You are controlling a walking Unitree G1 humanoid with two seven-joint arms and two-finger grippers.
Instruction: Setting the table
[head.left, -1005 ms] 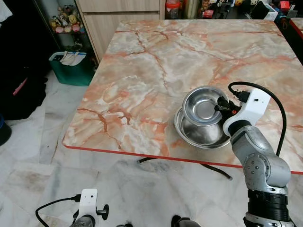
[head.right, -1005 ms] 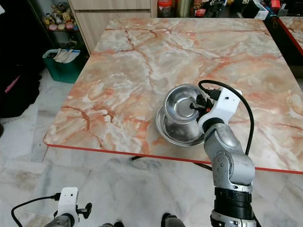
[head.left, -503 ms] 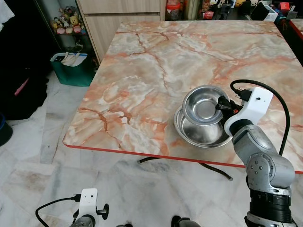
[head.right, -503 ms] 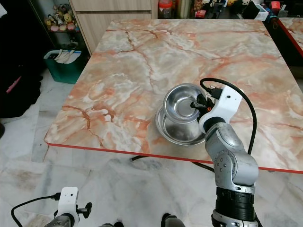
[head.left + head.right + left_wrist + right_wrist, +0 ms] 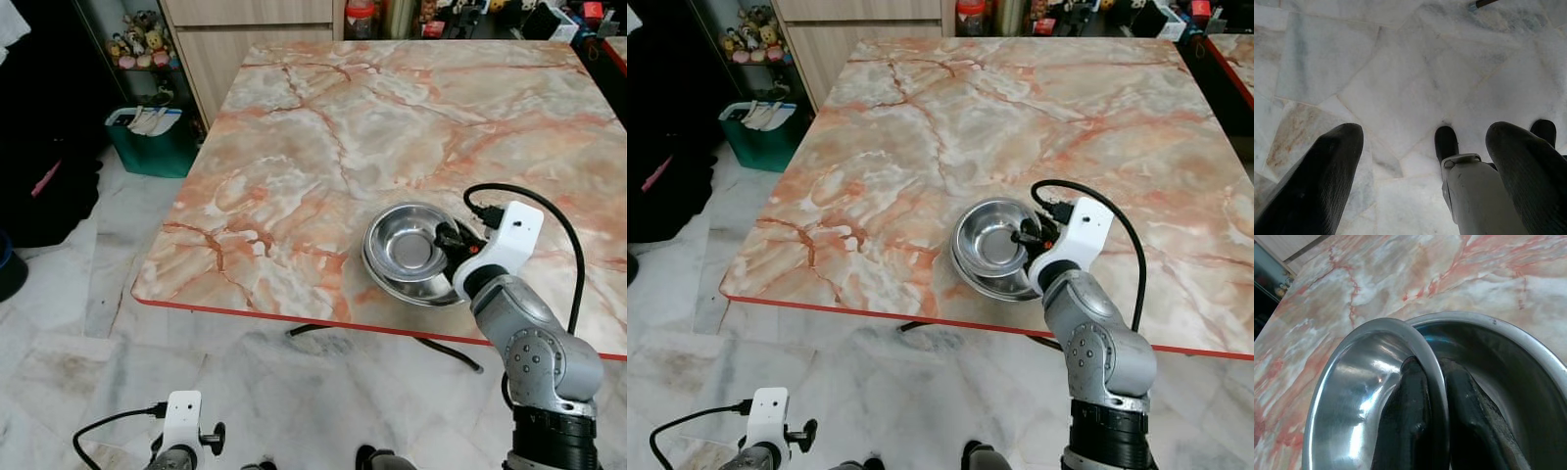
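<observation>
2 steel bowls, near the front red-trimmed edge of the marble table (image 5: 294, 147), right of its centre: smaller bowl (image 5: 407, 247) held tilted just above larger bowl (image 5: 384, 279), smaller one offset toward the far-left side of the larger.

Right gripper (image 5: 449, 238): at the right-hand rim of the smaller bowl, fingers (image 5: 1405, 421) pinched together on that rim, 1 inside the smaller bowl, 1 outside it within the larger bowl's hollow.

Left gripper (image 5: 1420, 161): hanging idle below table height, fingers spread wide, pale tiled floor (image 5: 1400, 73) beneath.

Handling note, as judgement: step in hand looks like separating or placing the smaller bowl. Thin polished rim, slippery; firm pinch advised, lift straight up until clear of the larger bowl's wall, then carry level to a place setting further in from the table's edge. Dragging sideways likely to shove the larger bowl toward the front edge.

Change against 1 second ago: smaller bowl then raised and tilted above the larger, rim well proud of it; now lower, but still held tilted over the larger. Gripper correspondingly lower and closer to the tabletop. Larger bowl's position on the table roughly unchanged. Left arm unchanged.
</observation>
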